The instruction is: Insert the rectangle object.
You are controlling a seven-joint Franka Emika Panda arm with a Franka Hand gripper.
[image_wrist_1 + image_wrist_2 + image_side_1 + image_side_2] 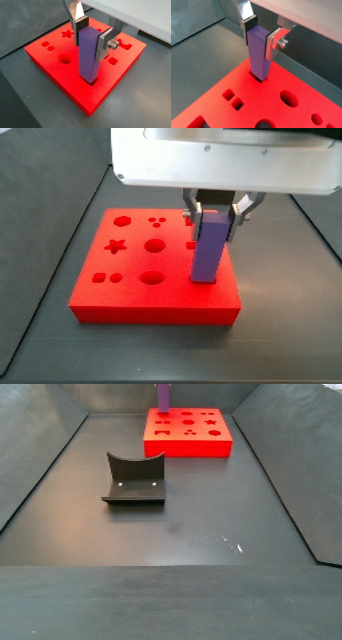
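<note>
The rectangle object (88, 60) is a tall, slim purple block. It stands upright with its lower end just above a slot near the edge of the red board (57, 77). My gripper (91, 42) is above the board, its two fingers pressed on opposite sides of the block's top. Both wrist views show this; the block's foot is not yet in the red board (264, 107). In a side view the block (209, 248) is above the board's right side under the gripper (214, 216). Only the block's lower part shows in the far side view.
The red board (134, 293) has other cut-outs: a star (116, 246), round holes (155, 245) and small squares (99, 279). A dark grey curved holder (134, 480) stands on the dark floor in front of the board (187, 446). Sloped dark walls (40, 474) enclose the floor.
</note>
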